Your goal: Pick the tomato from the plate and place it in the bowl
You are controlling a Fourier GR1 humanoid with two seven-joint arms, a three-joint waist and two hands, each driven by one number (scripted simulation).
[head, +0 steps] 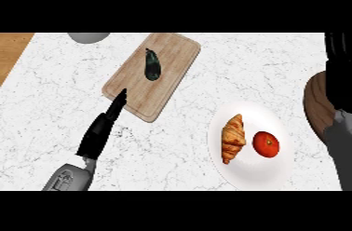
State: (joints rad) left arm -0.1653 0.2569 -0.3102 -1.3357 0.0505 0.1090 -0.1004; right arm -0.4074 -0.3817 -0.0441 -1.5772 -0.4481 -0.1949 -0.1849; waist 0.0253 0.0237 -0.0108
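Notably, the left hand (103, 127) shows straight, closed-together fingers holding nothing, their tips lying over the near edge of the cutting board (172, 53); its grey forearm enters from the lower left. The right hand (337, 53) appears only as a dark shape along the right edge, above its grey forearm; whether its fingers are spread or curled cannot be told.

The tomato (266, 144) sits on the white plate (258, 176), on the plate's right half, with nothing gripping it. A croissant (233, 138) lies just beside it on the left, close but apparently not touching. The bowl (315, 102), brown and only partly visible, stands at the right edge near the plate, and the right arm covers much of it.

Judged from this arrangement, the pick has not yet begun. Risks ahead: the round tomato may roll on the smooth plate if fingers meet it off-centre, and it could be nudged against the croissant or toward the plate's rim. A hand closing from the left would likely catch the croissant as well. Because the bowl is half hidden at the view's edge, a release could land on its rim.

Farther out, a dark eggplant (152, 64) rests on the cutting board, well apart from the plate, and a grey round object (89, 37) shows partly at the top. Neither obstructs the path between plate and bowl.
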